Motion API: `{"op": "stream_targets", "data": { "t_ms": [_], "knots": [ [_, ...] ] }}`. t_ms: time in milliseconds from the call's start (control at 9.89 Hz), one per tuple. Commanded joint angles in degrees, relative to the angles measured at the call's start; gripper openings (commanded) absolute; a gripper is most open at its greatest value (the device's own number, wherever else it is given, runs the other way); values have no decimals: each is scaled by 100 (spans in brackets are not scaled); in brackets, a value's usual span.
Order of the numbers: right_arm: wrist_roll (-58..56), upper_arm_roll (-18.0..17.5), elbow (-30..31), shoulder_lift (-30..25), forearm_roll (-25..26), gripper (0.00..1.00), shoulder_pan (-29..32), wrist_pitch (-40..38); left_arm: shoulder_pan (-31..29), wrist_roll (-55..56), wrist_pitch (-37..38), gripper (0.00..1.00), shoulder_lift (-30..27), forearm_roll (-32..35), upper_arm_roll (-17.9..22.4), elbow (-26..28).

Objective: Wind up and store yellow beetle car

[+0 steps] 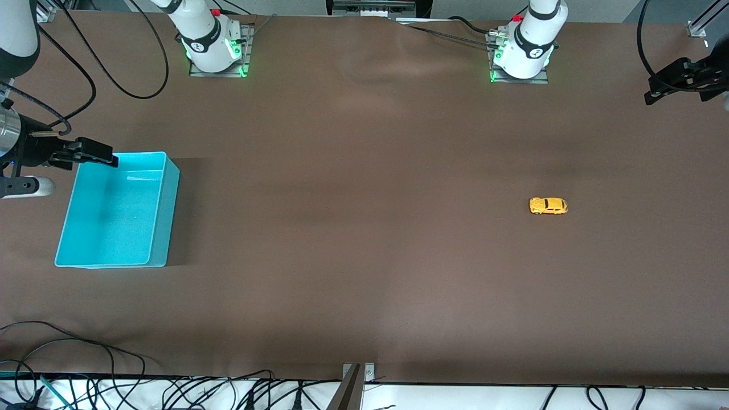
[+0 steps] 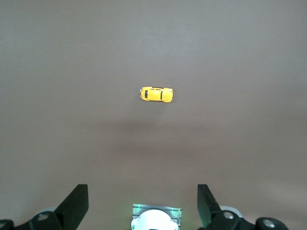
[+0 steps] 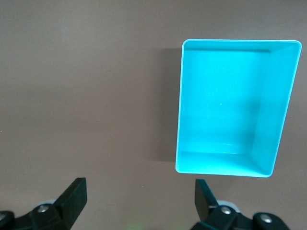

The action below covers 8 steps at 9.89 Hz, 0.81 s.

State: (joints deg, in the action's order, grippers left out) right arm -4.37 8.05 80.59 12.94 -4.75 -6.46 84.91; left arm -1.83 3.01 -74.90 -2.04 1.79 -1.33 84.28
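The yellow beetle car (image 1: 548, 205) stands on its wheels on the brown table toward the left arm's end; it also shows in the left wrist view (image 2: 157, 94). The empty turquoise bin (image 1: 165, 210) sits toward the right arm's end and shows in the right wrist view (image 3: 180, 120). My left gripper (image 1: 660, 85) hangs high at the left arm's end of the table, open and empty (image 2: 143, 201), well apart from the car. My right gripper (image 1: 94, 152) hovers over the bin's corner nearest the robots, open and empty (image 3: 140, 199).
The right arm's base (image 1: 211, 45) and the left arm's base (image 1: 524, 54) stand along the robots' edge of the table. Loose cables (image 1: 114, 387) and a metal bracket (image 1: 357, 378) lie along the edge nearest the front camera. A cable loops beside the right arm's base (image 1: 136, 85).
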Motion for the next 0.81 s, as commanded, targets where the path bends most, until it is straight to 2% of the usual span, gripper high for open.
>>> {"op": "stream_targets", "data": {
  "t_ms": [0, 202, 303, 708],
  "knots": [
    [-20, 39, -26, 42, -105, 100, -13, 17, 8, 41, -103, 100, -24, -65, -148, -106],
    [-20, 39, -26, 42, -105, 100, -13, 17, -80, 15, -557, 100, -51, -117, -149, 87],
    [-20, 39, -26, 42, -114, 100, -13, 17, -80, 6, -1039, 100, 18, -179, -149, 576],
    [-20, 39, -26, 77, -122, 100, -13, 17, -221, -29, -1316, 100, 98, -135, -114, 913]
  ]
}}
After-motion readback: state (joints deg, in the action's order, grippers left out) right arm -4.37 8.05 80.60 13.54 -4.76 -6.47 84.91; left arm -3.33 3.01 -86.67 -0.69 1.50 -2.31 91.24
